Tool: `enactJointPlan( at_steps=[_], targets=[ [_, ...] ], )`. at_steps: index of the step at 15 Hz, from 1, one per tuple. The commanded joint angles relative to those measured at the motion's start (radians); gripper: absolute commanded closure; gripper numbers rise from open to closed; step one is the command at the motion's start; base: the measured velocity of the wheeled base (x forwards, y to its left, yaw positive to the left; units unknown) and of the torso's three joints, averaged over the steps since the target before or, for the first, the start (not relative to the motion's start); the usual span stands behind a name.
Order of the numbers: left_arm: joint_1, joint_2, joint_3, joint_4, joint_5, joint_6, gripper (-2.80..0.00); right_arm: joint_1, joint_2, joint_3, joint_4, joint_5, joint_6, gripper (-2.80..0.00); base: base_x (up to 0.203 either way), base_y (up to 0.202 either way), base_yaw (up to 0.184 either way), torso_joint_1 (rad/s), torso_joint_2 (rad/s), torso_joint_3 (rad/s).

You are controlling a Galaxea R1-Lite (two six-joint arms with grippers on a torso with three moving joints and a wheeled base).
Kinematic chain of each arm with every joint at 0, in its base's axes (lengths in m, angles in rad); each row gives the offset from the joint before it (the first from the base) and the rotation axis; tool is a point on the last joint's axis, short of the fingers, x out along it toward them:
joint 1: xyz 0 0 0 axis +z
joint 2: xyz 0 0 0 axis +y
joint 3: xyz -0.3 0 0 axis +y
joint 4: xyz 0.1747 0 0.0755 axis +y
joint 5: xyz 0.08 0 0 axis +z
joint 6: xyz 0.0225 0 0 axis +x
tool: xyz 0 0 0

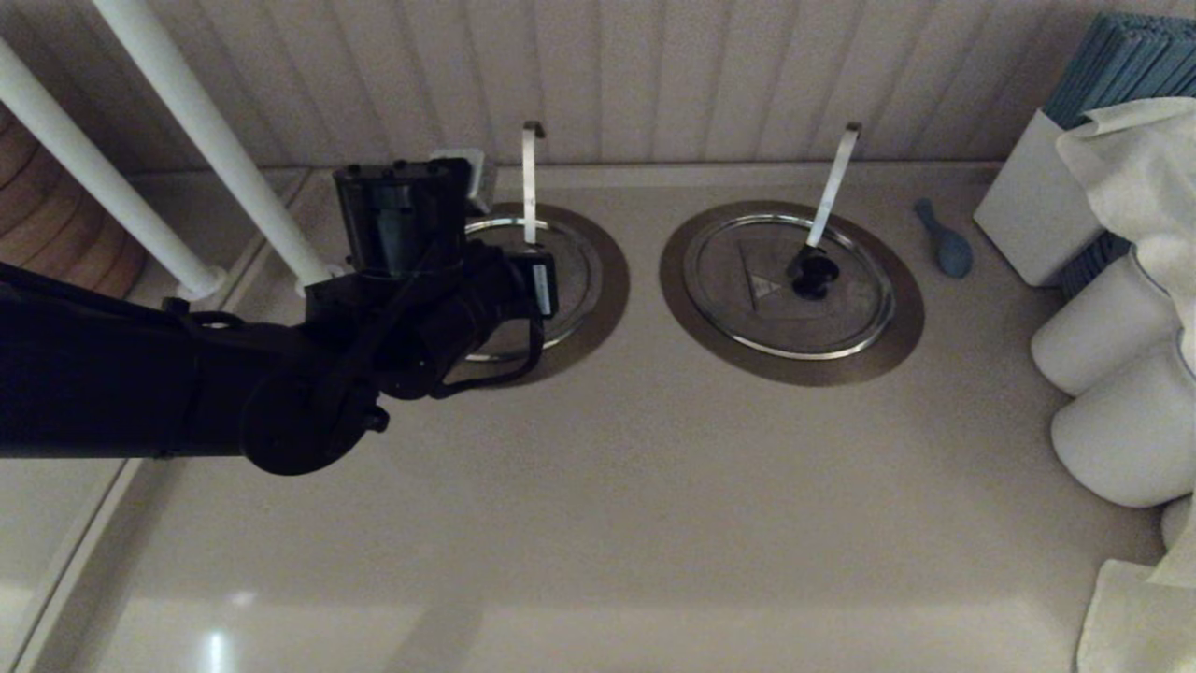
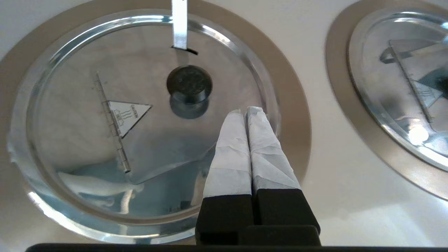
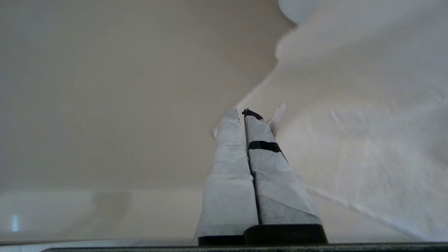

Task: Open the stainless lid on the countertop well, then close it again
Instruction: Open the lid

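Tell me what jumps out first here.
The black left arm fills the head view's left, its shut left gripper poised over the stainless lid beside the black knob. A twin lid sits to the right, white cloth at the far right.

The stainless lid [image 2: 140, 147] was metal, shiny and reflective across the face, with a bright polished raised rim and a matt black knob [image 2: 189, 82] with a finely textured top. The flange of the countertop well [image 2: 294, 126] appeared as satin brownish metal. The ladle handle [image 2: 179, 24] was glossy polished steel. The table [image 1: 598, 486] was smooth, beige and faintly glossy, showing soft reflections. The left tool [image 2: 245, 111] had fingers wrapped in creased white tape or cloth over matt black plastic. The right tool [image 3: 245, 113] was wrapped likewise. A white cloth [image 3: 367, 140] beside it looked soft and finely woven.
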Motion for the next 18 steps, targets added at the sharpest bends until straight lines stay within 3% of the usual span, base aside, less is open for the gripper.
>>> enactJointPlan(
  at_steps=[1, 8, 12, 15, 16, 18],
  targets=[
    [-0.001, 0.002, 0.004, -0.002, 0.001, 0.0, 0.0, 0.0, 0.001, 0.0, 0.0, 0.0, 0.0, 0.0, 0.006, -0.005, 0.033, 0.001, 0.0, -0.001],
    [-0.001, 0.002, 0.004, -0.002, 0.003, -0.001, 0.0, -0.001, 0.0, 0.0, 0.0, 0.0, 0.001, 0.0, 0.002, -0.123, 0.006, 0.003, 0.0, 0.003],
    [0.0, 0.015, 0.004, -0.004, 0.004, 0.002, 0.0, 0.001, 0.002, 0.0, 0.0, 0.0, 0.0, 0.0, 0.0, 0.0, 0.0, 0.0, 0.0, 0.0],
    [0.003, 0.037, -0.023, 0.005, 0.058, 0.002, 0.0, -0.001, 0.002, 0.0, 0.0, 0.0, 0.001, 0.0, 0.0, 0.0, 0.0, 0.0, 0.0, 0.0],
    [0.004, 0.058, -0.029, 0.003, 0.086, 0.007, 0.0, -0.001, 0.001, 0.0, 0.0, 0.0, 0.001, 0.0, 0.0, 0.0, 0.0, 0.0, 0.0, 0.0],
    [0.023, 0.064, -0.006, -0.002, 0.064, 0.057, 0.0, -0.001, 0.002, 0.0, 0.0, 0.0, 0.001, 0.0, 0.0, 0.0, 0.0, 0.0, 0.0, 0.0]
  ],
)
